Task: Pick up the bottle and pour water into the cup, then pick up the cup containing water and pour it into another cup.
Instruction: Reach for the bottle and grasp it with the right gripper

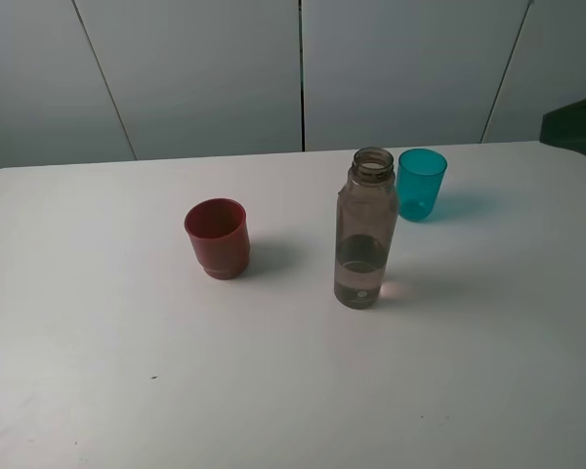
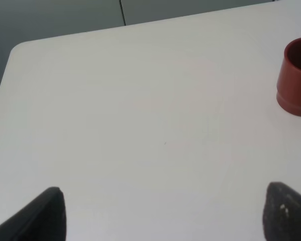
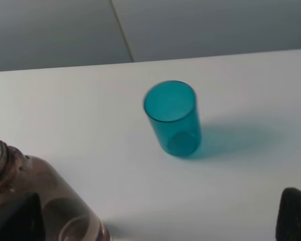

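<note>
Both jaws spread wide above table [image 2: 140, 100]

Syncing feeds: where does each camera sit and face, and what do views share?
Exterior high: high off the arms, looking down on table, red cup, bottle, teal cup; part of right end effector in view.
Left wrist: left arm, facing the red cup; open left end effector shows.
Right wrist: right arm, facing teal cup, bottle close; open right end effector shows.
Shared: red cup, exterior and left wrist; bottle and teal cup, exterior and right wrist.
</note>
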Tool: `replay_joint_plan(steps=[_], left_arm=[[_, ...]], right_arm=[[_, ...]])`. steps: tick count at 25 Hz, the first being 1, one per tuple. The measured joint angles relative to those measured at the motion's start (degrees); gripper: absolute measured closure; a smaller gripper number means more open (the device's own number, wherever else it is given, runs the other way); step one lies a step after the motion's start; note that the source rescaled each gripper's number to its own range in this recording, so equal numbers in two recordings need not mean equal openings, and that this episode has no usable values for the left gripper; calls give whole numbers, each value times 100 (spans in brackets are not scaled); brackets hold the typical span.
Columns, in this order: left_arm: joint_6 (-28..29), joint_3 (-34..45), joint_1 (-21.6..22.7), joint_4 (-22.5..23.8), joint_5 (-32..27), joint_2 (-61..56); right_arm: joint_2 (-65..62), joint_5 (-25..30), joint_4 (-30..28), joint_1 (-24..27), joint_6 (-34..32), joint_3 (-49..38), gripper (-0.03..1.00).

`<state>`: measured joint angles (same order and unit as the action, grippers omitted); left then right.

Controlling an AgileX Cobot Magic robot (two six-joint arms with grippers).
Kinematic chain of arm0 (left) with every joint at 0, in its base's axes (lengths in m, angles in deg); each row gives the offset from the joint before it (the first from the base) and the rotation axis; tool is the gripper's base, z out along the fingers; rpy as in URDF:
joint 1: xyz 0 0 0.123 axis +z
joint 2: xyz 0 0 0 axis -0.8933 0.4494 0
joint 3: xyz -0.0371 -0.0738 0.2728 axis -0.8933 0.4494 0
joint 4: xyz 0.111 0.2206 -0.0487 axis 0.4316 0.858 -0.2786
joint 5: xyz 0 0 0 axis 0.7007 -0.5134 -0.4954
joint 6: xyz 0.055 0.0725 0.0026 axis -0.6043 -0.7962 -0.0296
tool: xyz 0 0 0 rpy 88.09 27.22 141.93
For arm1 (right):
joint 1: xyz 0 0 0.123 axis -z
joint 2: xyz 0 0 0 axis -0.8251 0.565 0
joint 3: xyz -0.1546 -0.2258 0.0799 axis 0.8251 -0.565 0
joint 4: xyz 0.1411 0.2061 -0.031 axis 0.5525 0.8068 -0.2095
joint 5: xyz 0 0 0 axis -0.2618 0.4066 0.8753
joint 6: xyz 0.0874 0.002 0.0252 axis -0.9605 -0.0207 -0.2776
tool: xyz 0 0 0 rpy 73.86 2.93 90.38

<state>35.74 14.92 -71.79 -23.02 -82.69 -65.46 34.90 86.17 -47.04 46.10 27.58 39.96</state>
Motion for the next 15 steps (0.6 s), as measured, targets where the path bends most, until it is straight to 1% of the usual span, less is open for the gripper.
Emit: replay_joint_plan(steps=[1, 5, 6, 7, 9, 11, 15], left_arm=[[0, 0, 0, 0, 0, 0], [0, 0, 0, 0, 0, 0], [0, 0, 0, 0, 0, 0], [0, 0, 0, 0, 0, 0], [0, 0, 0, 0, 0, 0], [0, 0, 0, 0, 0, 0], [0, 0, 0, 0, 0, 0]], right_arm=[[136, -468, -80, -374, 23, -107, -3], [476, -2638, -112, -1898, 32, -935, -3], [524, -2934, -72, -2156, 32, -1140, -3], [554, -3123, -71, -2398, 32, -1313, -3], [607, -3257, -61, -2635, 32, -1578, -3], [630, -3323, -61, -2670, 32, -1804, -3], [845, -3661, -61, -2691, 22, -2195, -3]])
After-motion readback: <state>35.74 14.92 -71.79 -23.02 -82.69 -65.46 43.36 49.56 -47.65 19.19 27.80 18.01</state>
